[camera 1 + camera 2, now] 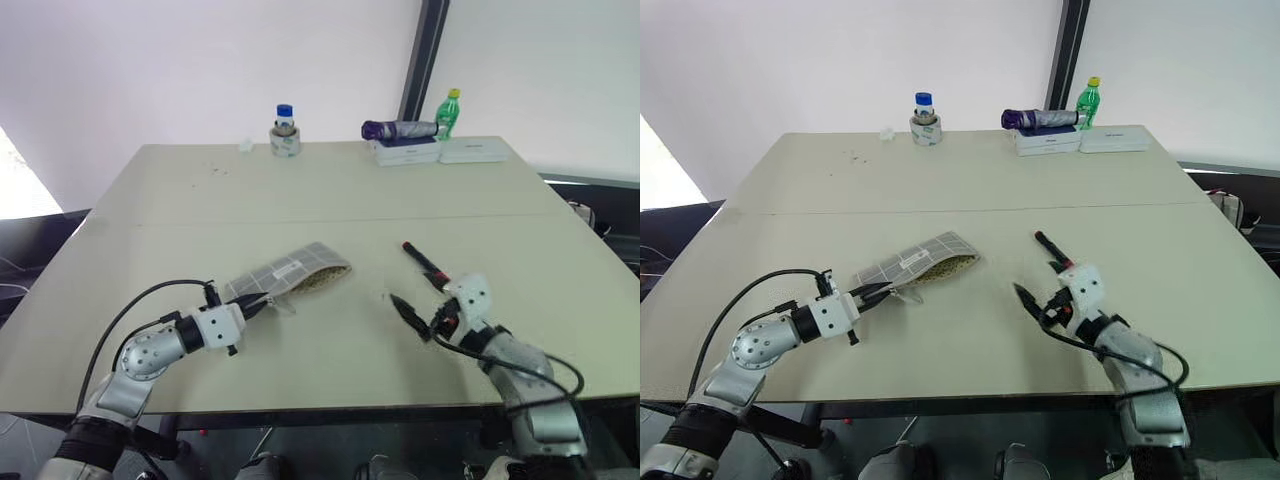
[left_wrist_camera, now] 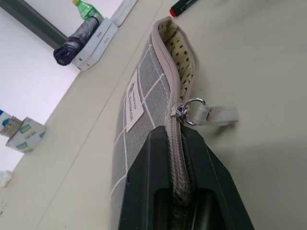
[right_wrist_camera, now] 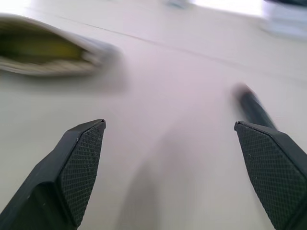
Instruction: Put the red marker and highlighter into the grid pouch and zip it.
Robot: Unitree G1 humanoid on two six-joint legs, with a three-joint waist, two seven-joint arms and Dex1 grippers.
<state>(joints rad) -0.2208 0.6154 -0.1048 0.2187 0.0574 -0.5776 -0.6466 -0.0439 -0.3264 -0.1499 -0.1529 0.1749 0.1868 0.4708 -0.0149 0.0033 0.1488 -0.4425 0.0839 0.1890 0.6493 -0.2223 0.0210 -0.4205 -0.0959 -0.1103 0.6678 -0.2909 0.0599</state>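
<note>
The grid pouch lies open-mouthed mid-desk, something yellow inside, probably the highlighter. The red marker lies on the desk. The left gripper pinches the pouch's end; the right gripper gapes empty. Zipping remains.

We take this for a lab or test room rather than a home. We see a broad, plain beige table set against bare white walls, with a dark upright post between the wall panels. At its far edge stand a blue-capped jar, white boxes, a folded umbrella and a green bottle.
</note>
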